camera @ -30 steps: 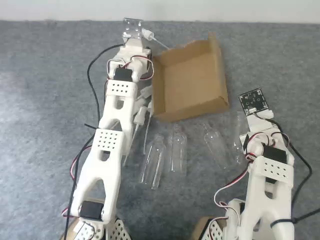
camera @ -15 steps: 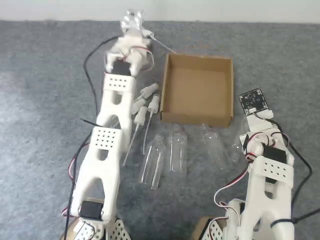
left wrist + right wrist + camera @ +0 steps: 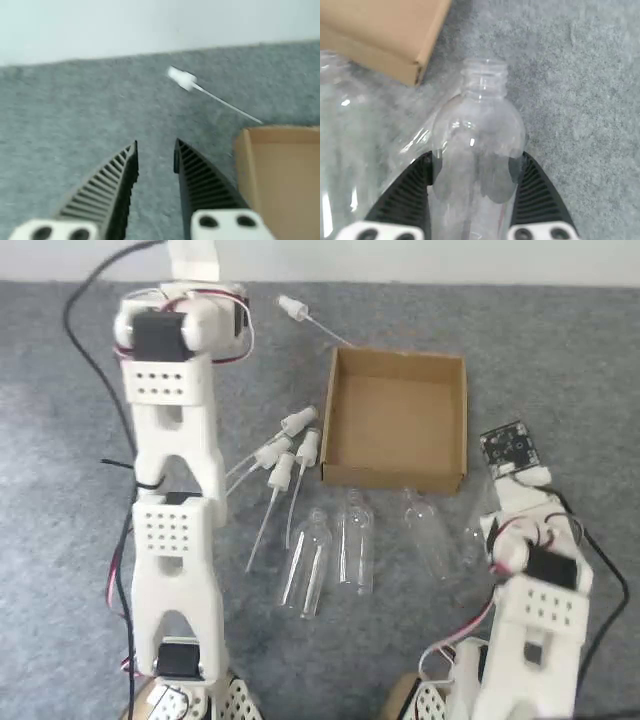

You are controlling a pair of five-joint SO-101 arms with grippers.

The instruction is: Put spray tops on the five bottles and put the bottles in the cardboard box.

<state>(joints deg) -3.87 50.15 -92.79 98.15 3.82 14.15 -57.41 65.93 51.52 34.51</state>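
- Left tool point(image 3: 155, 145): released, jaws parted with nothing between them, raised over the grey surface point(image 3: 60, 110).
- Lone spray top point(image 3: 182, 78): lies on the surface ahead of the left tool and well apart from its tips. Its thin dip tube trails toward the cardboard box point(image 3: 280, 170), which sits off to one side of the tool.
- Right tool point(image 3: 476, 157): grasping a clear bottle point(image 3: 479, 120), one jaw against each side of the body just below the shoulder. The uncapped neck points away from the tool, and a corner of the box lies near, beyond the neck.
- Other bottles point(image 3: 308, 560): lie uncapped on the surface beside the right tool, between it and the clustered spray tops point(image 3: 285, 455).
- Handling, as I judge it: the bottle looks empty, thin-walled and light. It is smooth enough to slip and soft enough to dent, so I would squeeze gently at the stiffer shoulder and keep the neck free.
- The spray top looks light and rigid at its head, with a whippy tube. I would take it by the head, never the tube.
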